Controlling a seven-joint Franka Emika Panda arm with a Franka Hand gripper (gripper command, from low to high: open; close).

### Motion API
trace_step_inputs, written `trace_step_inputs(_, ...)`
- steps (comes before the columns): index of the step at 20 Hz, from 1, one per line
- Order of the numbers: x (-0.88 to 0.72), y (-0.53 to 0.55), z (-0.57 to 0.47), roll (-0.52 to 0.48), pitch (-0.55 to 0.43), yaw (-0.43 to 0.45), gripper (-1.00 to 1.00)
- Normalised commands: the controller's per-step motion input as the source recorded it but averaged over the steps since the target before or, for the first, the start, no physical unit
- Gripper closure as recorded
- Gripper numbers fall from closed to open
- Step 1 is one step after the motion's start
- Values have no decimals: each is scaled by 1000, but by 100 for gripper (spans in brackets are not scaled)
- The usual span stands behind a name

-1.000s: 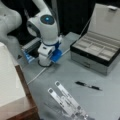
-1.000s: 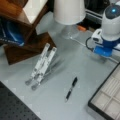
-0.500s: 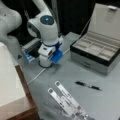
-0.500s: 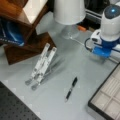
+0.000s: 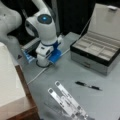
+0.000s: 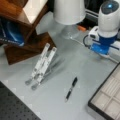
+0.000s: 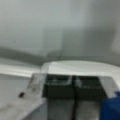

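Pen (image 5: 88, 86) lies flat, far from the gripper (image 7: 73, 87), whose fingers look pressed together.

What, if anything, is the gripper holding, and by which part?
Nothing: the gripper has its two dark fingers pressed together with no object between them, above the grey table.

Desk things on a grey table (image 5: 75, 72)

A black pen (image 5: 88, 85) lies between an open compartment case (image 5: 97, 51) and a folding metal stand (image 5: 67, 100). In a front view the stand (image 6: 41, 65) sits beside a wooden shelf (image 6: 22, 47) holding a blue book (image 6: 11, 33); a white lamp base (image 6: 69, 11) stands behind.
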Motion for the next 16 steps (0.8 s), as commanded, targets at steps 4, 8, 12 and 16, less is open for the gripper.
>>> trace_step_inputs(4,-1000,-191,-136,-5,-466,-7,100)
trace_step_inputs(8,-1000,-219,-129,-37,-441,-6,100)
trace_step_inputs(12,-1000,-273,-102,-75,-423,-27,100)
trace_step_inputs(16,-965,-299,-195,-81,-415,-91,-100)
